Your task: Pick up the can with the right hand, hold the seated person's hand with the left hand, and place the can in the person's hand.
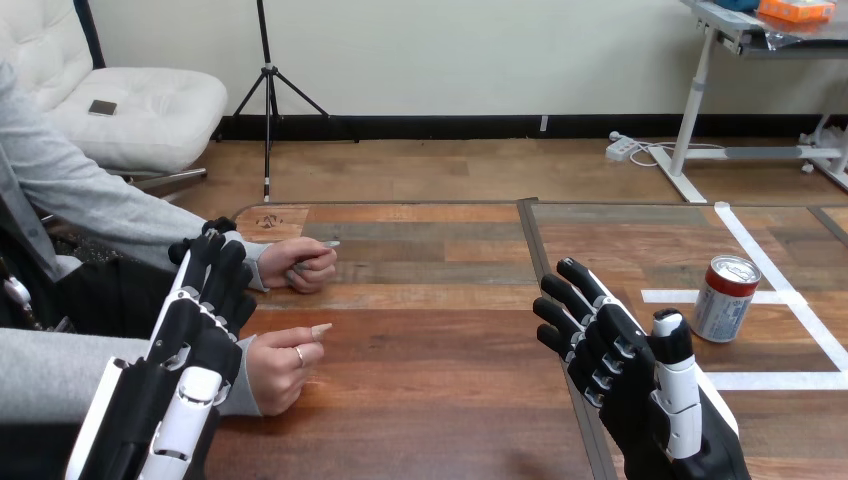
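A red and silver can (726,297) stands upright on the table at the right, inside white tape lines. My right hand (625,370) hovers open to the left of the can, fingers straight, apart from it. My left hand (205,300) is raised at the left with straight fingers, open, in front of the person's wrists. The person's near hand (283,366) rests loosely curled on the table just right of my left hand. The person's far hand (298,263) lies curled further back. I cannot tell whether my left hand touches either wrist.
White tape lines (760,250) mark a box on the right part of the wooden table (430,330). A dark seam (545,270) runs down the table between the two hands.
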